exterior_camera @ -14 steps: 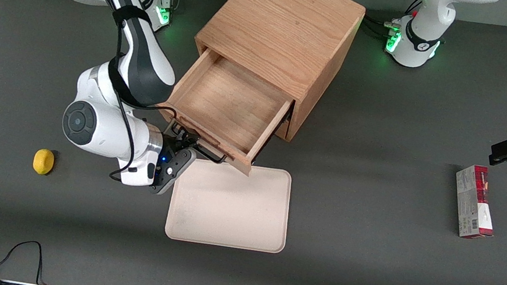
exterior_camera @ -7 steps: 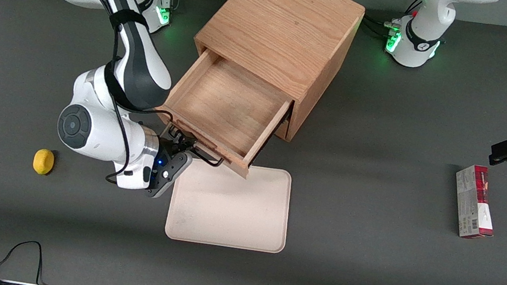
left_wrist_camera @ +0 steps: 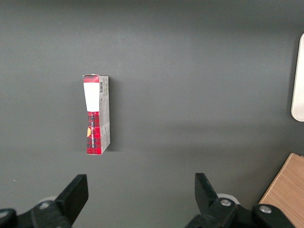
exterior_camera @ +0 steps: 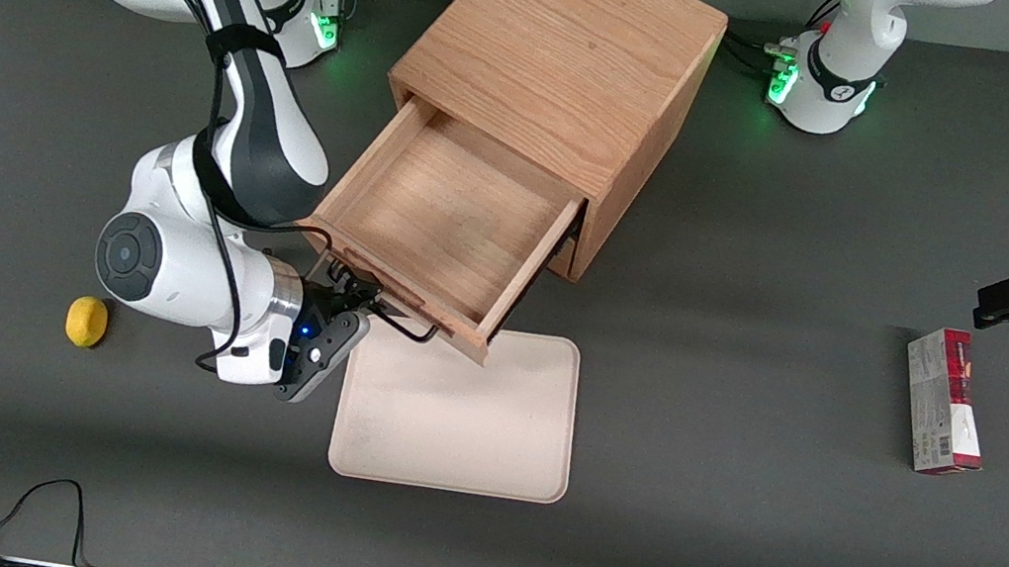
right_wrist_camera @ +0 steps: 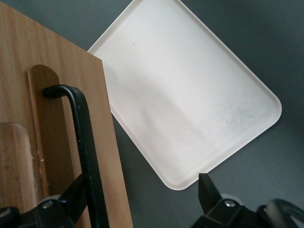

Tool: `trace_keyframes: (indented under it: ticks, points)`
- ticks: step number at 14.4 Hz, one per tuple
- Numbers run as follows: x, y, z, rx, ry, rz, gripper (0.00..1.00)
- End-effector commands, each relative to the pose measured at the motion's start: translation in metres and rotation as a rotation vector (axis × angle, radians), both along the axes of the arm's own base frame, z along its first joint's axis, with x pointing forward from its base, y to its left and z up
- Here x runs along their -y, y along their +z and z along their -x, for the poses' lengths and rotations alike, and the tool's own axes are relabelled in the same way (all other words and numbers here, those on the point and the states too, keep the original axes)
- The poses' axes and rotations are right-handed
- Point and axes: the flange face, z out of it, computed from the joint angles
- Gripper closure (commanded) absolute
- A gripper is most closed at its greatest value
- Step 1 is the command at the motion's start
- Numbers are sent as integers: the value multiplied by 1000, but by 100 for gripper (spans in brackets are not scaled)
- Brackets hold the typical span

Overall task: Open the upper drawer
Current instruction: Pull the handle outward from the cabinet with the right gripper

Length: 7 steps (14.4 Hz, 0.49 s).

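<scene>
The wooden cabinet [exterior_camera: 561, 42] stands at the middle of the table. Its upper drawer [exterior_camera: 450, 210] is pulled well out toward the front camera, and its shallow tray is bare. The thin black wire handle [exterior_camera: 406, 327] runs along the drawer front [right_wrist_camera: 61, 104]. My gripper [exterior_camera: 352, 299] is in front of that drawer front, at the handle's end toward the working arm. It is open [right_wrist_camera: 141, 192]. The handle [right_wrist_camera: 85, 142] passes between the jaws, close against one finger [right_wrist_camera: 66, 203]; the other finger [right_wrist_camera: 207, 190] stands well apart from it.
A cream tray [exterior_camera: 455, 416] lies flat just in front of the open drawer, partly under its front edge. A yellow lemon [exterior_camera: 87, 321] sits toward the working arm's end. A red box [exterior_camera: 944, 399] lies toward the parked arm's end.
The drawer has slid a little farther out of the cabinet. My wrist and gripper have shifted along with it, toward the working arm's end of the table.
</scene>
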Motion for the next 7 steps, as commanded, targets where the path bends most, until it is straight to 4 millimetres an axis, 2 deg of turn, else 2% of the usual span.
trace_keyframes:
  ticks: [1,7]
  points:
    - [8,7,-12,30,15,-5,0]
    - [13,12,-21,49,4,-11,0]
